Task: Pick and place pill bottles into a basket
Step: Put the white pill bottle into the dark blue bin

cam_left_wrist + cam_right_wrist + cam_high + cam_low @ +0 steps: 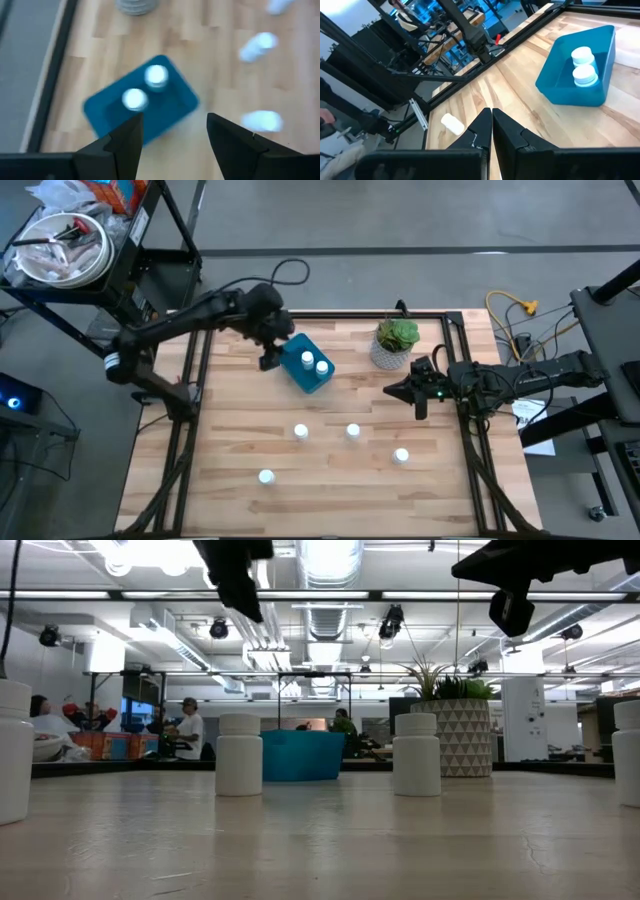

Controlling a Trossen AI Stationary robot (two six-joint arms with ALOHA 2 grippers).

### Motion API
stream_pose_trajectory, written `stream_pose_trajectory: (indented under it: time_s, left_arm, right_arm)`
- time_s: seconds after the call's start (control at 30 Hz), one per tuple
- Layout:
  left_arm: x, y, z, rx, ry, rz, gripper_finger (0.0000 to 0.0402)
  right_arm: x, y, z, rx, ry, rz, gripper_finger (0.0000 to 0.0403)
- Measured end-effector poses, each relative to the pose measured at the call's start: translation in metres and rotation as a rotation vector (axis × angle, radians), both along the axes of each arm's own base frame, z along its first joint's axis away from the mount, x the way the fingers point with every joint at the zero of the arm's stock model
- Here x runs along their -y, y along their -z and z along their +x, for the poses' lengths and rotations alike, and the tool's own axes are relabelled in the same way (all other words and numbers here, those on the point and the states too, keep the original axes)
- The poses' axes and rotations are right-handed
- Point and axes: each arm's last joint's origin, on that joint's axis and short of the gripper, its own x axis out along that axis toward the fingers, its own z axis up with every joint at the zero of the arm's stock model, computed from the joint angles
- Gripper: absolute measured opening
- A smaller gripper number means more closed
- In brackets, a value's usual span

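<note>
Now two pill bottles (312,363) stand inside the basket (297,371).
Left claw (268,356) hovers empty, fingers apart, seemingly at the basket's nine o'clock; right claw (418,395), closed, waits by the tabletop's (240,430) three o'clock edge; four bottles (351,431) remain.

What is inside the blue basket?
Two white pill bottles stand side by side inside the basket. The floor beneath them is covered, but nothing else shows inside.
</note>
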Motion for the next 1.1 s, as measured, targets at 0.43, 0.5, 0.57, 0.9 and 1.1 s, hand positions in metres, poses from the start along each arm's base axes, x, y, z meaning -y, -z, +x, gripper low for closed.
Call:
stream_pose_trajectory:
  time_s: [0.43, 0.5, 0.57, 0.9, 1.1]
  left_arm:
    - [0.081, -0.013, -0.012, -0.020, 0.012, -0.196, 0.0185]
    - [0.093, -0.012, -0.012, -0.029, 0.004, -0.224, 0.0179]
    - [0.106, -0.012, -0.011, -0.036, -0.009, -0.252, 0.0174]
    - [0.164, 0.018, -0.013, -0.150, -0.168, -0.396, 0.0166]
    - [0.199, 0.046, -0.006, -0.168, -0.244, -0.441, 0.0166]
  right_arm:
    - [-0.001, 0.000, 0.000, -0.002, -0.046, 0.022, 0.0008]
    - [-0.002, 0.000, 0.000, -0.002, -0.053, 0.024, 0.0008]
    - [-0.002, 0.000, 0.000, -0.002, -0.066, 0.027, 0.0008]
    - [-0.002, 0.000, 0.000, -0.004, -0.075, 0.017, 0.0008]
    - [-0.002, 0.000, 0.000, -0.004, -0.087, -0.029, 0.0008]
